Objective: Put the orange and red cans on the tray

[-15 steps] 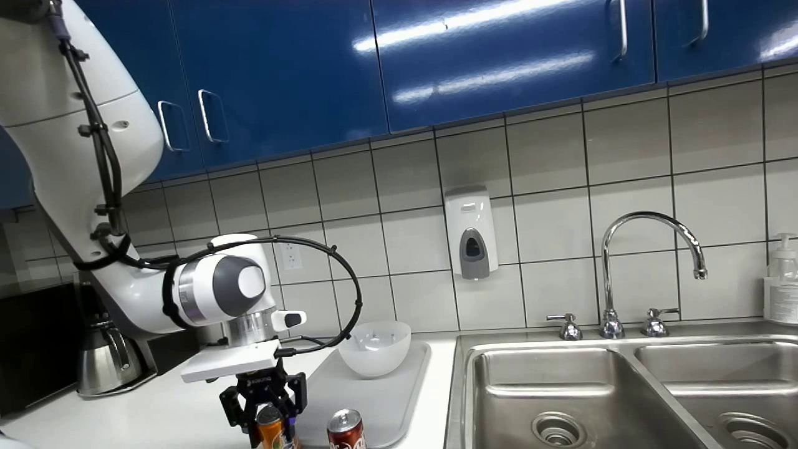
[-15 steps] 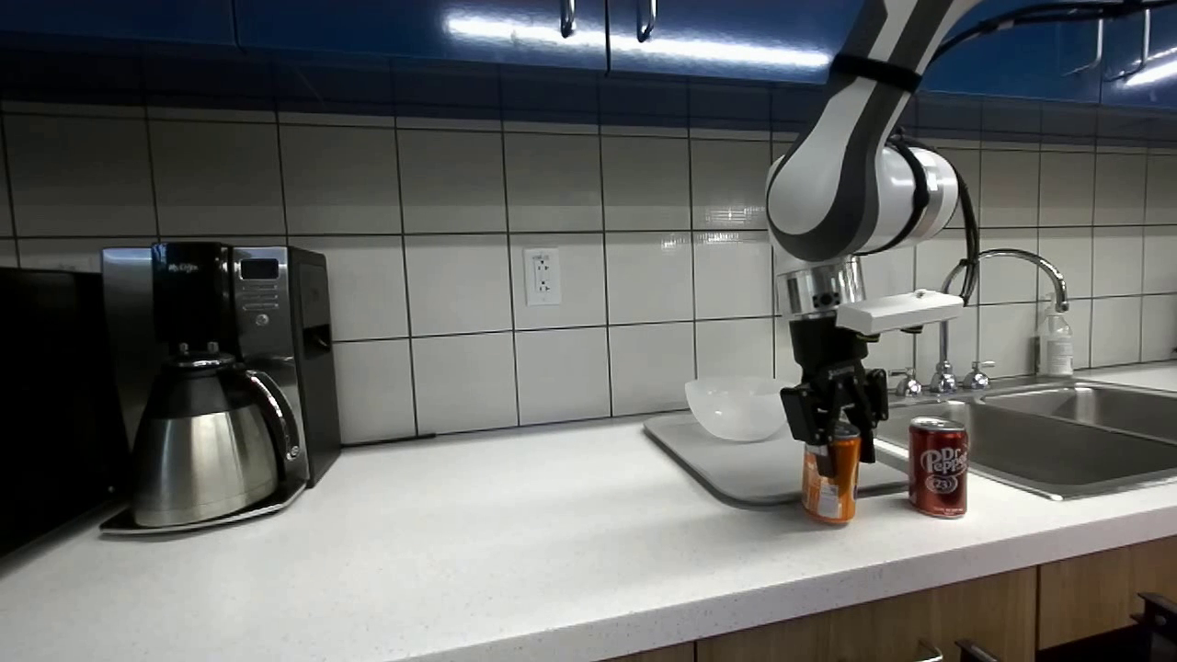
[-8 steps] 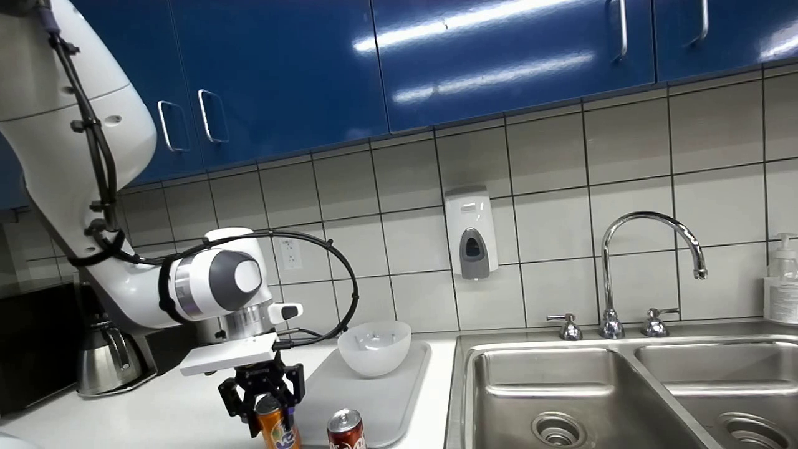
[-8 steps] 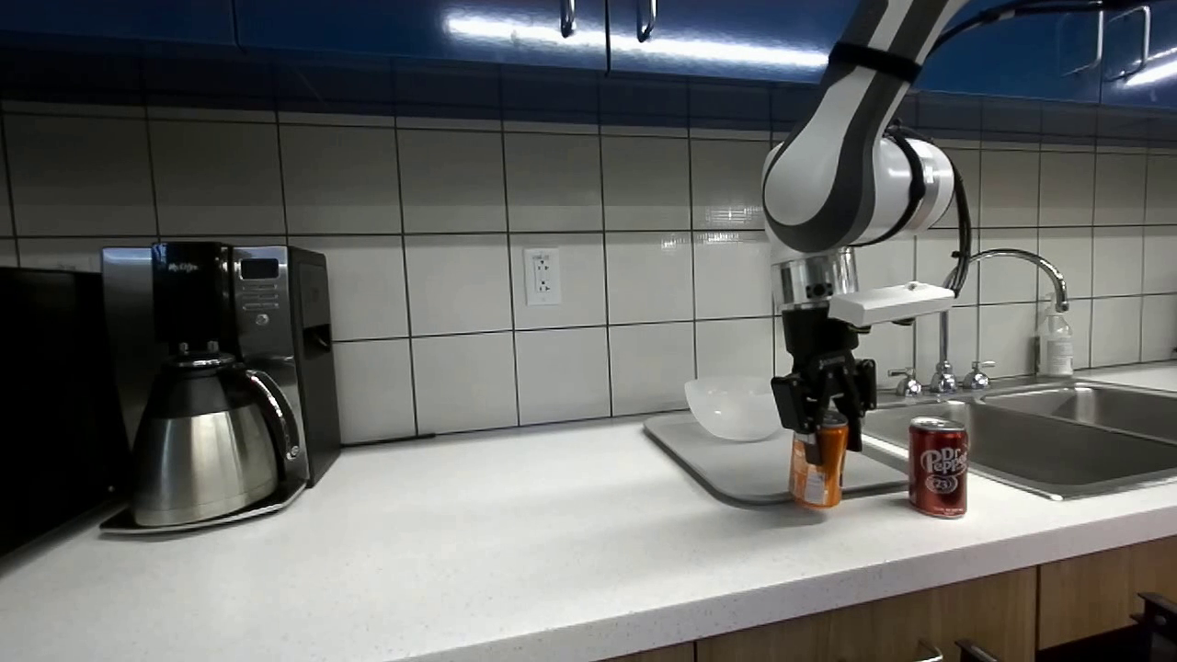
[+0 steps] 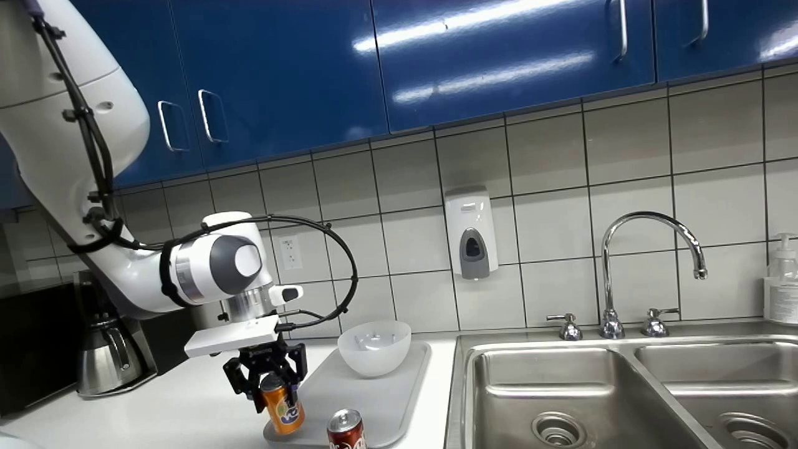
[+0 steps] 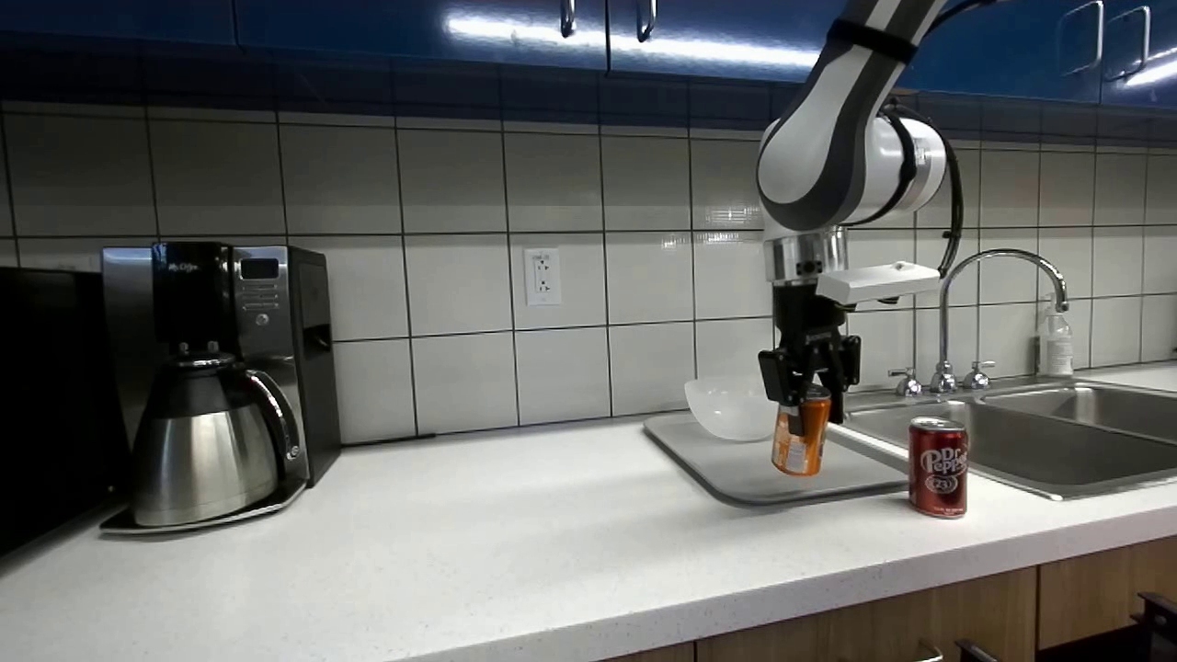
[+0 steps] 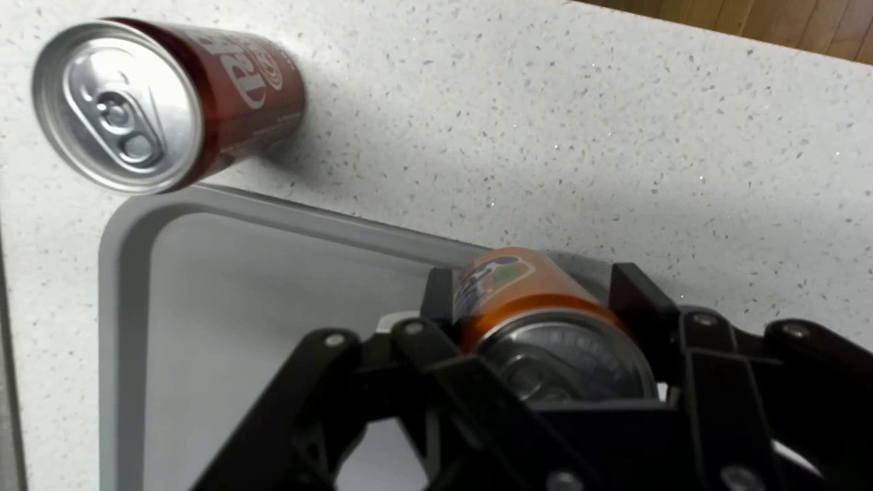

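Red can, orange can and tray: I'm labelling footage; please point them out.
Red can (image 6: 938, 469), in an exterior view, printed side.
Orange can (image 5: 285, 416), in an exterior view, lower side.
Tray (image 7: 252, 300), in the wrist view, bare surface.

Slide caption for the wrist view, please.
Gripper holds orange can near an edge of the tray; red can stands on the counter.

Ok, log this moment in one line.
gripper: holding orange can tilted near tray edge | red can: upright on counter beside tray | bowl: on tray | placed: neither can
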Robot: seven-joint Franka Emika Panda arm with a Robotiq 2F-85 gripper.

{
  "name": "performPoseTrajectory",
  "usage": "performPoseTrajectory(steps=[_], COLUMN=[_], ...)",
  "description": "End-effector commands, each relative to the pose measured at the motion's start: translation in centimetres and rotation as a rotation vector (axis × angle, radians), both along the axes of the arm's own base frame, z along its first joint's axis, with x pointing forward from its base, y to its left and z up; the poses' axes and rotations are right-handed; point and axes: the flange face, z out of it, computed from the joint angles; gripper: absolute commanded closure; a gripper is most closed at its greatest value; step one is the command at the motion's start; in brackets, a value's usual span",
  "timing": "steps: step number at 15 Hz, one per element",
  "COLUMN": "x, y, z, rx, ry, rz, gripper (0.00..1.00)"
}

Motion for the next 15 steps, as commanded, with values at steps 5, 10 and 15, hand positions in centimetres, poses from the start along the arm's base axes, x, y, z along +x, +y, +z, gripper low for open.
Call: performPoseTrajectory(steps=[5, 10, 15], x=[2.5, 4.1, 5.2], y=[-1.7, -2.5, -2.6], z=[0.9, 0.0, -1.3], rx=[0.015, 0.028, 0.035], ry=[-0.039, -0.039, -0.014], rz=[0.009, 0.021, 0.034], gripper=[0.64, 0.64, 0.64])
